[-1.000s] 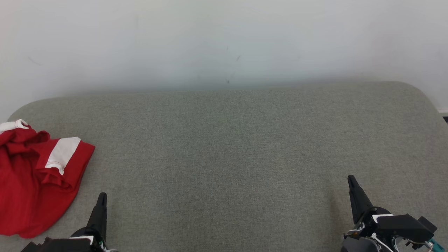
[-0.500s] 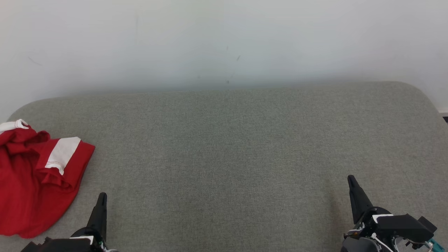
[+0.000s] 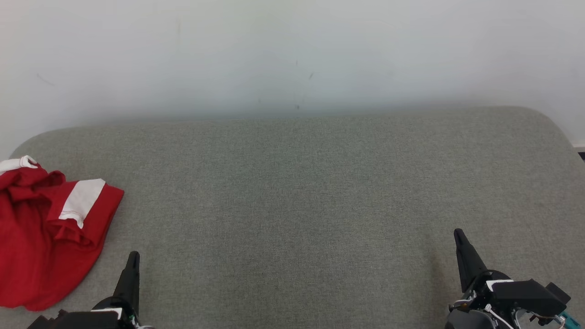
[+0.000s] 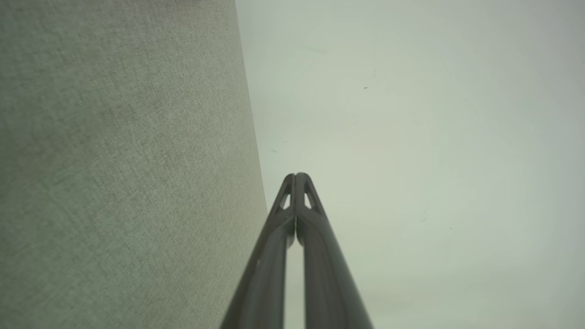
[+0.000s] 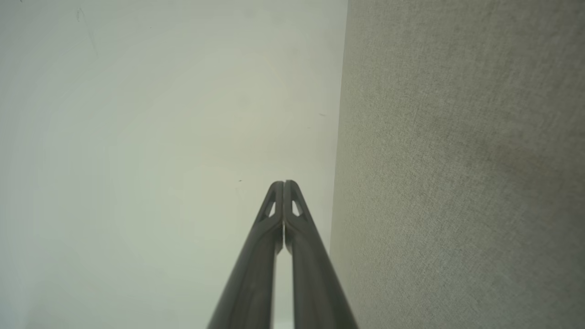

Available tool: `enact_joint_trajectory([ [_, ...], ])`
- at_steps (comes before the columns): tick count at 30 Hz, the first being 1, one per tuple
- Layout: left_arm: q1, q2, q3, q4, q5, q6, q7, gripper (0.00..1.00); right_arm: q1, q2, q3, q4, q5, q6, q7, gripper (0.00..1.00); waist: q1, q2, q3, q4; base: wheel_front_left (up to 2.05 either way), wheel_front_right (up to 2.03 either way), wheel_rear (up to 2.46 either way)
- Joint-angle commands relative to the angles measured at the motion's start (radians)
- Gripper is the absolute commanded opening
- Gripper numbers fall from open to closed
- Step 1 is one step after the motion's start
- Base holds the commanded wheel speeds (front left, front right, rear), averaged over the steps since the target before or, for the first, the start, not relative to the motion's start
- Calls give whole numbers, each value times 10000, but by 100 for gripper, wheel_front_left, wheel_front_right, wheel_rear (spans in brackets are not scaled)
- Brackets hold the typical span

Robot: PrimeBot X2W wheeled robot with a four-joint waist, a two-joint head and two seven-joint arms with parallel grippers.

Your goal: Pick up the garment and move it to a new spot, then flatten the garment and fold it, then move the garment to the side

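The garment (image 3: 41, 237) is red with white bands and lies crumpled at the far left of the grey padded surface (image 3: 297, 196), partly cut off by the left edge of the head view. My left gripper (image 3: 133, 256) is shut and empty at the lower left, just right of the garment's lower edge and apart from it. My right gripper (image 3: 458, 235) is shut and empty at the lower right, far from the garment. In the left wrist view the left gripper (image 4: 296, 176) has its tips pressed together, and the right gripper (image 5: 284, 183) looks the same in the right wrist view.
A pale wall (image 3: 292, 55) rises right behind the grey surface. The surface has rounded far corners, and its right edge drops off near a dark gap (image 3: 580, 153). Both wrist views look along the cushion toward the wall (image 4: 411, 137).
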Motion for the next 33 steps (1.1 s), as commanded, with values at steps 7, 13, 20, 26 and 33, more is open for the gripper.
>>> enact_joint_trajectory([
  [7, -89, 16, 29, -29, -47, -36, -3, 0, -66, 21, -1, -8, 5, -21, 28, 0, 0, 0, 0, 0, 0, 0, 0],
  [13, -89, 16, 27, -30, -47, -36, -4, 0, -66, 21, 1, -6, 5, -21, 28, 0, 0, 0, 0, 0, 0, 0, 0],
  [20, -89, 16, 29, -30, -47, -36, -4, 0, -66, 21, 1, -8, 5, -21, 28, 0, 0, 0, 0, 0, 0, 0, 0],
  [26, 52, -21, -15, 100, 1, 8, -4, 100, 64, -1, 5, 100, -3, 0, -3, 100, 0, 0, 1, 0, 0, 0, 0],
  [33, 239, -10, -162, 322, 293, 7, -300, 100, 243, -101, 195, 186, -269, -1, -273, 100, 0, 0, 17, -2, 0, 0, 0],
])
